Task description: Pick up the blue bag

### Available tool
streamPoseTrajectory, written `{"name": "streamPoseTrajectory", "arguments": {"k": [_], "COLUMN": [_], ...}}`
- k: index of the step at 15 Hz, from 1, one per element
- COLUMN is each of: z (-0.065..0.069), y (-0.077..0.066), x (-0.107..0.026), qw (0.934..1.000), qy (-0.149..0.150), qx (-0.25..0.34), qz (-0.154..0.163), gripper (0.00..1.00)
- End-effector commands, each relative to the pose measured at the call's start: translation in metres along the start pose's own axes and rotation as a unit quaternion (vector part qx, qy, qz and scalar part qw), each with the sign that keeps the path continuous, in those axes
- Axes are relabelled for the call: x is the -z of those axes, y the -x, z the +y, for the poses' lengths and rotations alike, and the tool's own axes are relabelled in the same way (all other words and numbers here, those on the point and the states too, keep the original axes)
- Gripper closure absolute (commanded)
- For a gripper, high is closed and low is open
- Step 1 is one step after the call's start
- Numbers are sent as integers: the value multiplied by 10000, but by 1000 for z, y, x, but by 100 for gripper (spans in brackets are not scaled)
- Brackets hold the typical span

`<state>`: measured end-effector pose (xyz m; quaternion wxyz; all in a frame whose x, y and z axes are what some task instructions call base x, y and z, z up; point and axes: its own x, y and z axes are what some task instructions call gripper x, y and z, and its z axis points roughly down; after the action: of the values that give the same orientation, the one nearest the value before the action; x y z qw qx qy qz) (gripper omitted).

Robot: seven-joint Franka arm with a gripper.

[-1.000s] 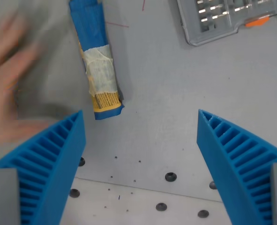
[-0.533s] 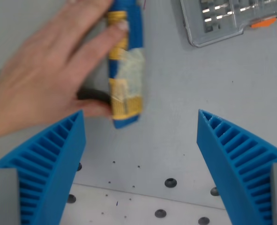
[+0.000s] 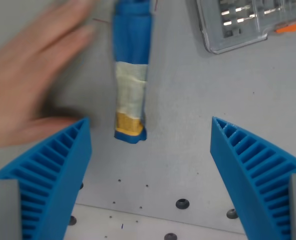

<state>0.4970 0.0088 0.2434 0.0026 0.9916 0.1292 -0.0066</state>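
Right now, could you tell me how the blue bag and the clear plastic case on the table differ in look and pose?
The blue bag is long, narrow and opaque, blue with a pale band and a yellow end; the clear plastic case is broad, flat and see-through, with an orange part. The bag lies nearly upright in the picture; the case sits tilted in the top right corner. Both rest on the grey table.

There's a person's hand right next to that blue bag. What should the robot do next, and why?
Probably wait a moment before descending. A blurred hand sits at the wrist view's left, right beside the blue bag, so closing in now risks contact. The gripper is open, and the bag lies a little toward the wrist view's left of its gap; once the hand is gone, shift that way and lower.
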Motion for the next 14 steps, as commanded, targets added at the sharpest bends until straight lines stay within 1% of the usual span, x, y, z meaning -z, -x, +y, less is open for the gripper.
{"name": "streamPoseTrajectory", "arguments": {"k": [1, 14], "z": [2, 1], "y": [6, 10], "x": [-8, -36], "qw": [9983, 9979], "qy": [18, 4], "qx": [198, 285], "qz": [548, 581], "gripper": [0, 0]}}
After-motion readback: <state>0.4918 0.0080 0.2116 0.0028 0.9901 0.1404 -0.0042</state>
